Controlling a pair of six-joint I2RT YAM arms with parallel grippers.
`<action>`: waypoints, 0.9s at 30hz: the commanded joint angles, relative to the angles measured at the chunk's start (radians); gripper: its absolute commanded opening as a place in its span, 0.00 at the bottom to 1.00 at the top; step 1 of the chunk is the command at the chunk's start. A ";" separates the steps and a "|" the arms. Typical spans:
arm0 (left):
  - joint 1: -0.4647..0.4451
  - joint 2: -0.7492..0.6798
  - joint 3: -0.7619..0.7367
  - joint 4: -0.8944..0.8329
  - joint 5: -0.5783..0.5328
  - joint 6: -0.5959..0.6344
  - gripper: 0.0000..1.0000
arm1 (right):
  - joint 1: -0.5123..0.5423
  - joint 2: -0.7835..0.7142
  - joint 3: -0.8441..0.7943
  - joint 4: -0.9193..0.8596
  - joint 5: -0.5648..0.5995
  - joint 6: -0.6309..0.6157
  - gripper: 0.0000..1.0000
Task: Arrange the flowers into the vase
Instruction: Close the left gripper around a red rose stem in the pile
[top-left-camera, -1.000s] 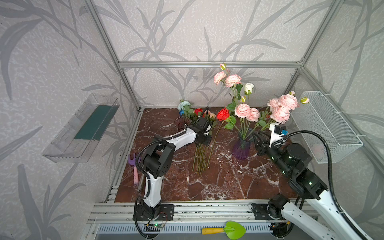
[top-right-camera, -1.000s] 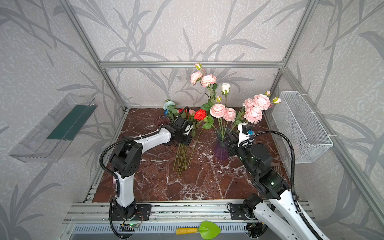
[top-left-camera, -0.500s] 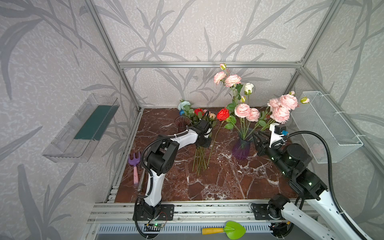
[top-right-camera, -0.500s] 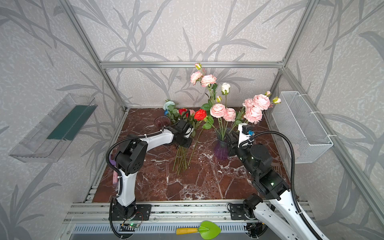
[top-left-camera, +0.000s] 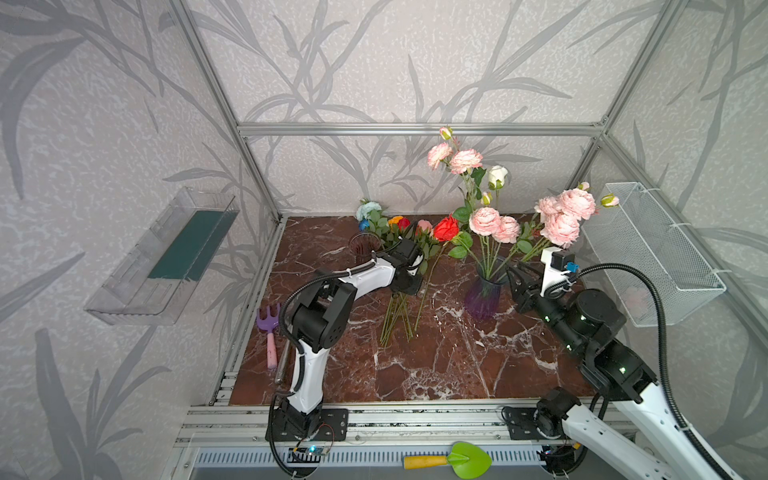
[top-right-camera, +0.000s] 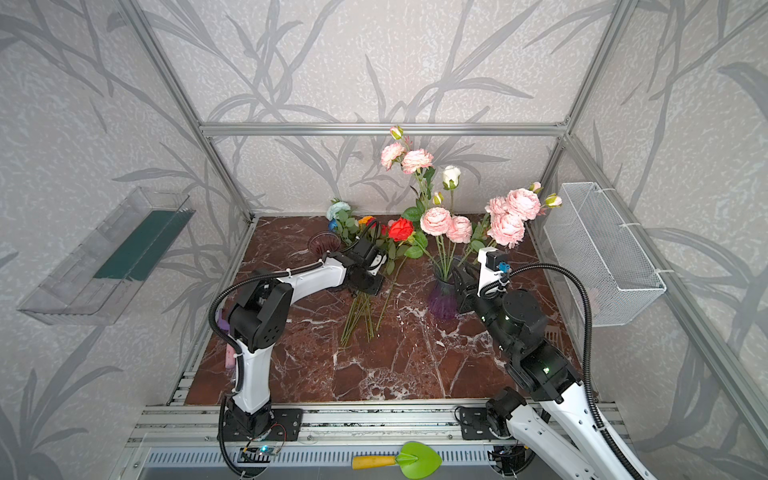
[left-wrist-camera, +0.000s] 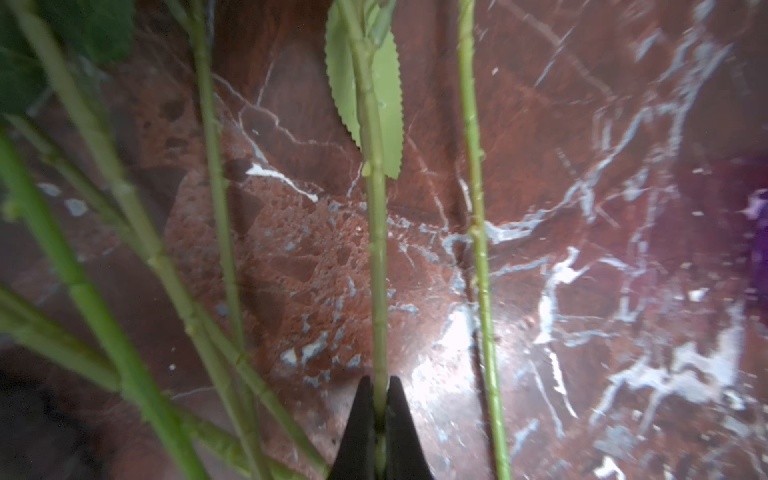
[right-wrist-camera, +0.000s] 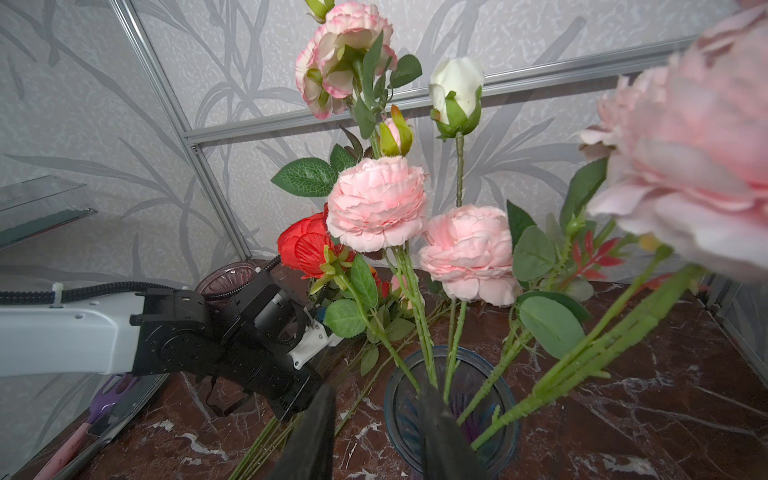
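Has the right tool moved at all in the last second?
No. In a top view the right tool sits at the same spot by the right side of the purple vase rim, no shift toward or away from it.

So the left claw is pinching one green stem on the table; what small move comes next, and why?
Probably a short lift straight up. The left gripper is shut on one stem, while other stems lie close beside it on the table, so raising it first should free it before it swings toward the vase.

Green stem (left-wrist-camera: 376, 249), purple vase (top-left-camera: 484, 297)
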 joint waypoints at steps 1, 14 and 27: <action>-0.005 -0.112 -0.020 0.036 0.046 -0.045 0.00 | 0.001 -0.007 -0.006 0.026 0.011 0.008 0.35; -0.010 -0.213 -0.109 0.190 0.296 -0.161 0.39 | -0.001 -0.006 -0.006 0.025 0.011 0.007 0.38; -0.009 -0.035 0.059 -0.119 -0.135 -0.109 0.33 | -0.001 -0.008 -0.009 0.029 0.003 0.008 0.38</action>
